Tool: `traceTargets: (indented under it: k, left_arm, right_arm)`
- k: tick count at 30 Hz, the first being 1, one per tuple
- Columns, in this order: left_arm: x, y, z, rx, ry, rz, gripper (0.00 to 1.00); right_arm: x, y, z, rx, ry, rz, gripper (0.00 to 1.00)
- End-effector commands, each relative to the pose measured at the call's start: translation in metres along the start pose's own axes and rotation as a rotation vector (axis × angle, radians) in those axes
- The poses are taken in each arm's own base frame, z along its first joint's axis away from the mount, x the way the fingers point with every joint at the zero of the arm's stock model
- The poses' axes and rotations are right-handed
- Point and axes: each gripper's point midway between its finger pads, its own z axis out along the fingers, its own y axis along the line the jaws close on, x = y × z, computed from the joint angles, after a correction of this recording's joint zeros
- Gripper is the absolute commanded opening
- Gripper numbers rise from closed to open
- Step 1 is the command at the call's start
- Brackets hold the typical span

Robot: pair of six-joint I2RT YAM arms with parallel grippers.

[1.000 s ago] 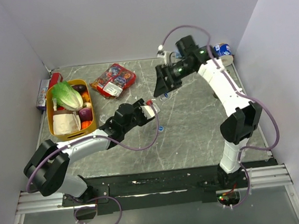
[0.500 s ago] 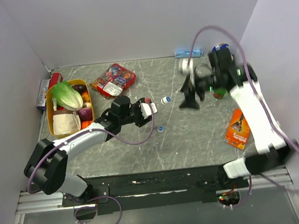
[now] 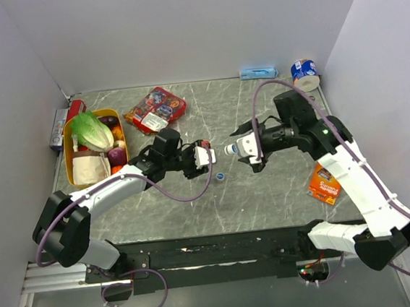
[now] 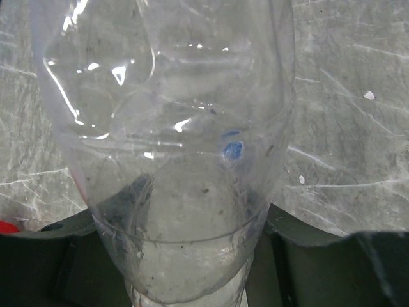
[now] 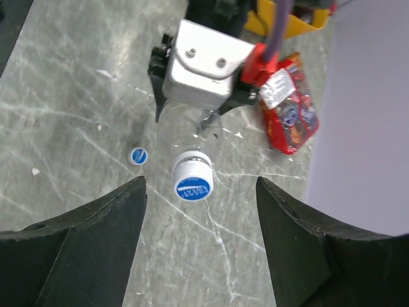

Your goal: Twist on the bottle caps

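1. Swung in from the far side of the worktop (image 3: 281,190), the right gripper (image 3: 248,148) now faces the bottle (image 5: 190,133). Its jaws stand apart with nothing between them.
2. On the bottle's neck sits a blue cap (image 5: 193,180), pointing at those jaws. How far it is threaded cannot be told from these views.
3. Clamped on the bottle's body, the left gripper (image 3: 204,154) holds it sideways over the worktop.
4. Near it a second cap (image 5: 137,156) lies loose on the worktop.
5. Risk: jaws closing off-centre could tilt the cap and cross-thread it. Turning force could also spin the thin bottle in the left grip.
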Motion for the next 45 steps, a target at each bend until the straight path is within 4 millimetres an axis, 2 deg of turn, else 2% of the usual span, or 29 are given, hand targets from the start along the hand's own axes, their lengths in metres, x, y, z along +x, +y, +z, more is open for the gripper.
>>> traceTargets:
  k: [1, 18, 20, 24, 26, 27, 29, 30, 31, 32, 33, 34, 35, 36, 37, 38, 39, 40, 42, 44, 45]
  left_arm:
    - [-0.038, 0.014, -0.012, -0.018, -0.094, 0.084, 0.01]
    - [-0.043, 0.014, -0.015, -0.029, -0.111, 0.086, 0.01]
    - [-0.048, 0.018, -0.016, -0.048, -0.128, 0.097, 0.01]
    - [-0.049, 0.022, -0.016, -0.065, -0.139, 0.09, 0.01]
    - [-0.049, 0.023, -0.017, -0.079, -0.144, 0.077, 0.01]
    - [-0.05, 0.031, -0.017, -0.124, -0.149, 0.058, 0.01]
    - [-0.053, 0.041, -0.019, -0.187, -0.163, 0.037, 0.01]
    - [-0.064, 0.049, -0.02, -0.238, -0.201, 0.02, 0.01]
    - [-0.058, 0.064, -0.024, -0.346, -0.172, -0.002, 0.01]
    - [-0.063, 0.066, -0.022, -0.393, -0.187, -0.023, 0.01]
    - [-0.068, 0.076, -0.026, -0.464, -0.207, -0.019, 0.01]
    - [-0.064, 0.089, -0.031, -0.563, -0.177, -0.036, 0.01]
    - [-0.061, 0.089, -0.026, -0.599, -0.159, -0.046, 0.01]
    - [-0.063, 0.092, -0.025, -0.618, -0.164, -0.044, 0.01]
    - [-0.06, 0.102, -0.03, -0.687, -0.143, -0.048, 0.01]
    - [-0.056, 0.103, -0.026, -0.7, -0.126, -0.038, 0.01]
    - [-0.057, 0.107, -0.027, -0.719, -0.121, -0.028, 0.01]
    - [-0.055, 0.109, -0.026, -0.733, -0.109, -0.02, 0.01]
    - [-0.047, 0.117, -0.025, -0.765, -0.065, 0.0, 0.01]
    - [-0.042, 0.118, -0.024, -0.77, -0.037, 0.012, 0.01]
    - [-0.04, 0.117, -0.023, -0.763, -0.031, 0.013, 0.01]
  right_arm:
    - [-0.003, 0.002, 0.003, -0.028, 0.001, -0.103, 0.73]
    - [0.016, 0.004, 0.022, -0.076, 0.034, -0.061, 0.55]
    - [0.019, 0.004, 0.023, -0.082, 0.039, -0.053, 0.53]
    - [0.022, 0.003, 0.026, -0.09, 0.046, -0.015, 0.44]
    - [0.024, 0.001, 0.027, -0.079, 0.056, 0.076, 0.36]
    - [0.026, -0.005, 0.03, -0.071, 0.061, 0.126, 0.3]
    - [0.026, -0.008, 0.034, -0.055, 0.073, 0.357, 0.25]
    - [0.028, -0.019, 0.041, -0.048, 0.08, 0.452, 0.21]
    - [0.028, -0.015, 0.042, -0.053, 0.094, 0.66, 0.2]
    - [0.039, -0.014, 0.053, -0.091, 0.114, 0.787, 0.18]
    - [0.026, -0.026, 0.052, -0.098, 0.08, 0.852, 0.15]
    - [0.024, -0.017, 0.052, -0.139, 0.113, 1.055, 0.13]
    - [0.034, -0.015, 0.063, -0.183, 0.134, 1.18, 0.12]
    - [0.022, -0.022, 0.063, -0.212, 0.094, 1.26, 0.08]
    - [0.018, -0.021, 0.066, -0.235, 0.092, 1.434, 0.07]
    - [0.02, -0.027, 0.069, -0.229, 0.056, 1.486, 0.05]
    - [0.022, -0.023, 0.074, -0.251, 0.054, 1.558, 0.0]
    - [0.015, -0.023, 0.075, -0.286, 0.034, 1.664, 0.0]
    - [0.017, -0.029, 0.079, -0.303, 0.008, 1.768, 0.0]
    - [0.016, -0.036, 0.076, -0.287, 0.006, 1.771, 0.0]
    - [0.016, -0.038, 0.074, -0.277, 0.005, 1.773, 0.05]
